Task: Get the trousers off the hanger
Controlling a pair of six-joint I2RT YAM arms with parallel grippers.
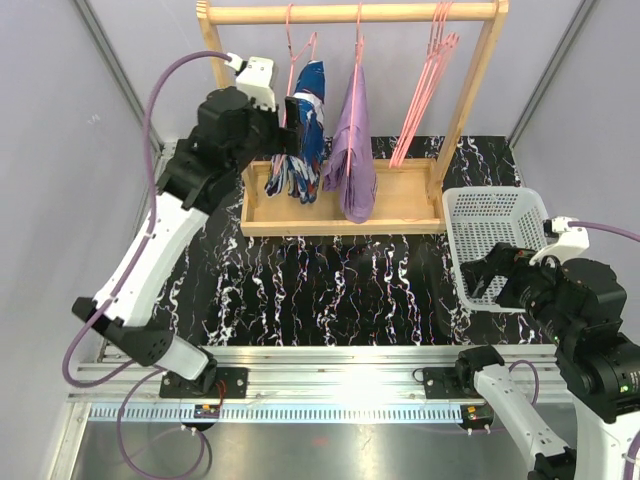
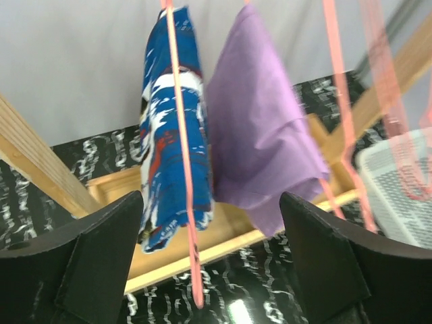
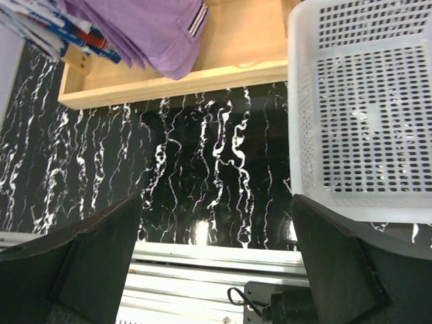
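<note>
The royal blue patterned trousers [image 1: 308, 130] hang on a pink hanger [image 1: 299, 50] from the wooden rack's top rail [image 1: 350, 13]. The lilac trousers [image 1: 354, 150] hang on a second pink hanger just to their right. My left gripper [image 1: 297, 125] is open, raised beside the blue trousers. In the left wrist view the blue trousers [image 2: 169, 128] and lilac trousers [image 2: 260, 128] hang ahead between my fingers [image 2: 101, 243], with the hanger's pink wire [image 2: 185, 182] in front. My right gripper [image 1: 478, 280] is open and empty, raised near the basket.
Several empty pink hangers [image 1: 428, 85] hang at the rack's right. The rack's wooden base tray [image 1: 400, 195] sits on the black marbled tabletop [image 1: 340, 290]. A white perforated basket [image 1: 495, 240] stands at the right, also in the right wrist view [image 3: 368, 108].
</note>
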